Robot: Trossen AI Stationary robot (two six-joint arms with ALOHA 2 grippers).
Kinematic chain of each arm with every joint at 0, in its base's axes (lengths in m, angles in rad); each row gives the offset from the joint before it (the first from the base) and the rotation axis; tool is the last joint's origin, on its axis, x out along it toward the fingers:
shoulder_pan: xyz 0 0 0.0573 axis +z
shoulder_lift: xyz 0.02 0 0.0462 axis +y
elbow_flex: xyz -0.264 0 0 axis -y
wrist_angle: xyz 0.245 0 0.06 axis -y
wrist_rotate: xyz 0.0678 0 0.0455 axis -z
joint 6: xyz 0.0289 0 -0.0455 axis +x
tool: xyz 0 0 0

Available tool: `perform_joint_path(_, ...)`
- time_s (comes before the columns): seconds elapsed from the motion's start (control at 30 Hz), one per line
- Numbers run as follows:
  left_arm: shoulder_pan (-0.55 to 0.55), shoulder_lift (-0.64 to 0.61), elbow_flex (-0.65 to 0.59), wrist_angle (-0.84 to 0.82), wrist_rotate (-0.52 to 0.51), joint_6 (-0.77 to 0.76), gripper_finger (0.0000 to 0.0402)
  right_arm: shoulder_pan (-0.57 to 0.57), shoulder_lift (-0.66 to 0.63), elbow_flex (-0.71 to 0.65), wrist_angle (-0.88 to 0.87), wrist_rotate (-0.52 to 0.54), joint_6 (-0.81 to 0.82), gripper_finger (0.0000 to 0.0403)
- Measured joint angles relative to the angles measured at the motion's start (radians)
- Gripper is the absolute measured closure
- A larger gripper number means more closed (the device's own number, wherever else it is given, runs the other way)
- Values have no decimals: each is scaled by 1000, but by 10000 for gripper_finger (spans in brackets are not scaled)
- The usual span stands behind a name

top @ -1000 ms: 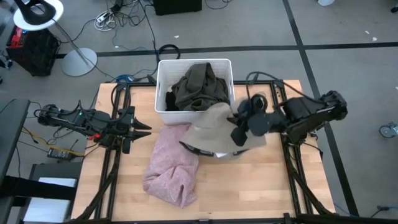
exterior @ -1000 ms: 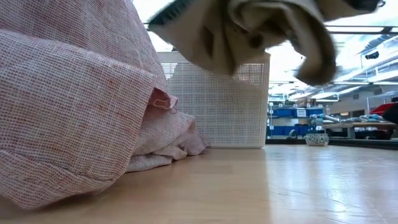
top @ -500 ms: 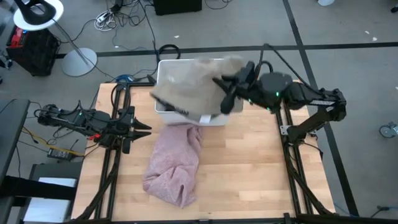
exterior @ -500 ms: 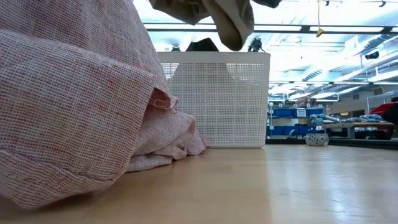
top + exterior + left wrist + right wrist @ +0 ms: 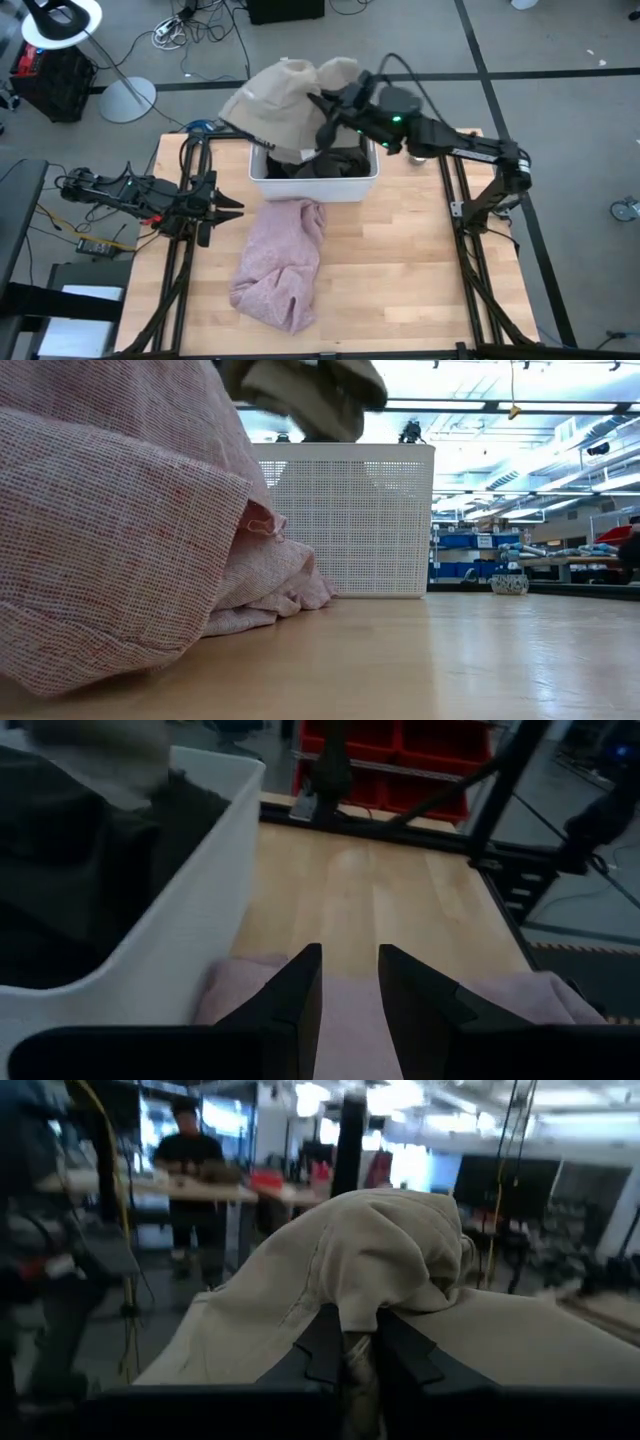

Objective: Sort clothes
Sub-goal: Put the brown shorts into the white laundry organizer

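Beige garment (image 5: 272, 95), clamped in my right pincer (image 5: 325, 125), has swung from the counter (image 5: 400, 270) to above the white bin (image 5: 315, 186). Pink garment (image 5: 280, 262) unmoved. Left pincer (image 5: 225, 207) idle, parted, empty.

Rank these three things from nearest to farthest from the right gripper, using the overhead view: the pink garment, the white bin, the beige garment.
1. The beige garment: clamped in the right gripper, hanging over the bin's far edge.
2. The white bin: just below the gripper, at the table's far edge, dark clothes inside.
3. The pink garment: on the table on the bin's near side, closer to the waiting left gripper.
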Motion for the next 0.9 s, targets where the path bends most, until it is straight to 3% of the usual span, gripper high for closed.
perform_joint_path(0.3,0,-73,0,1,-52,10,296,-32,23,-44,-396,205,169,374)
perform_joint_path(0.4,0,-100,0,2,-52,25,296,-43,20,-53,-397,205,178,374)
perform_joint_path(0.47,0,-111,0,2,-53,26,296,-56,26,-53,-353,156,178,374)
perform_joint_path(0.6,0,-118,0,1,-60,29,296,-94,93,-53,-234,-48,159,374)
perform_joint_path(0.9,0,-118,0,10,-61,21,296,-141,237,-54,-317,-102,209,374)
